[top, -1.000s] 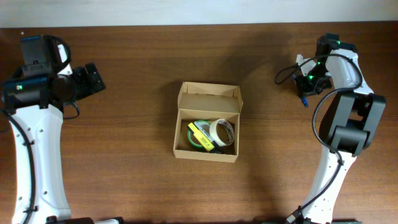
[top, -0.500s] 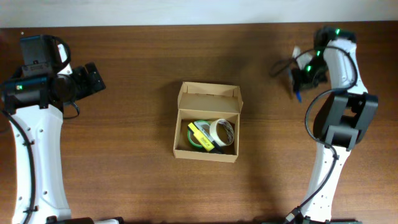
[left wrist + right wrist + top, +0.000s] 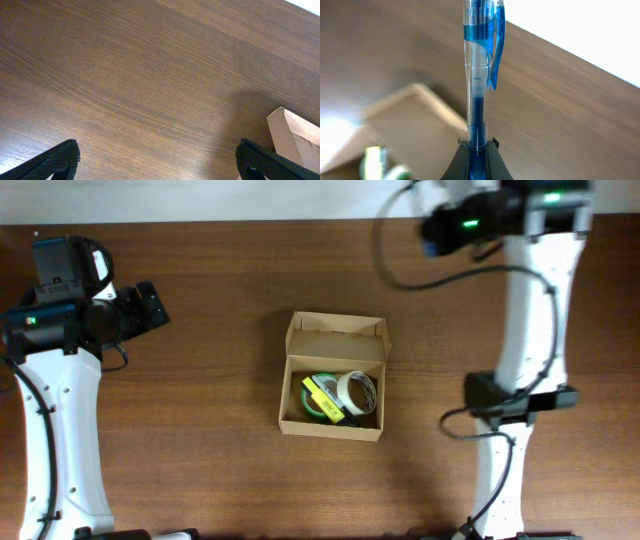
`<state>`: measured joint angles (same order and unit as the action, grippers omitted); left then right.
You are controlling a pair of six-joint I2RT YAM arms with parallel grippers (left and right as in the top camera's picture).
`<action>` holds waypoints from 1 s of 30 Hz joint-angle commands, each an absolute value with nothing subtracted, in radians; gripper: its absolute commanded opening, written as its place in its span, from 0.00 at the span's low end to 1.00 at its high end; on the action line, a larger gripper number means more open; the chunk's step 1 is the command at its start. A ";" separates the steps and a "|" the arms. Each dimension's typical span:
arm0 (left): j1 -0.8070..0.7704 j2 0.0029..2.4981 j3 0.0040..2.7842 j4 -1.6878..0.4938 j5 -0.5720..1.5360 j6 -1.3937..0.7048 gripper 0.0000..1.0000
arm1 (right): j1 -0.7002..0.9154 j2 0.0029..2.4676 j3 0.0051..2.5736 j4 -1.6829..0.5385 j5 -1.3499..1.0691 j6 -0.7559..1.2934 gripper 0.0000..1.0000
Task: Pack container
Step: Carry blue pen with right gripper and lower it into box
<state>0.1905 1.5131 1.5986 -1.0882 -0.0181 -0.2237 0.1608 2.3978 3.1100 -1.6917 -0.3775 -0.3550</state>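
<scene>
Whereas overhead barely shows it, right fingers pinch a pen.

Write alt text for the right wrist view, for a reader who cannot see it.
A blue and clear pen runs up mid-frame, clamped at its lower end in the right pincer. Behind it, out of focus, are the wooden table and a tan cardboard box at lower left.

The left gripper hangs well left of the container, 2 fingers spread wide, nothing between them. The left arm runs straight back from the near edge. The right gripper is pinched tight on a blue pen, which is held crosswise. The right arm is stretched far, its wrist beyond and right of the container, probably raised; the overhead view is blurry there.
</scene>
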 commanded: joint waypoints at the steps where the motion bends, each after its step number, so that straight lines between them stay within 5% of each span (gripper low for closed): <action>1: 0.194 1.517 1.599 -1.089 -0.022 -0.208 0.99 | 0.301 2.396 3.113 -1.699 -0.427 -0.338 0.04; 12: 0.194 1.517 1.599 -1.090 -0.022 -0.208 0.99 | 0.647 2.396 2.883 -1.699 -0.422 -0.339 0.04; 30: 0.194 1.517 1.599 -1.092 -0.022 -0.207 0.99 | 0.690 2.215 2.257 -1.699 -0.246 -0.379 0.04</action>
<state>0.1905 1.5131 1.5986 -1.0943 -0.0181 -0.2237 0.6937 2.3489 2.2730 -1.6943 -0.3042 -0.3527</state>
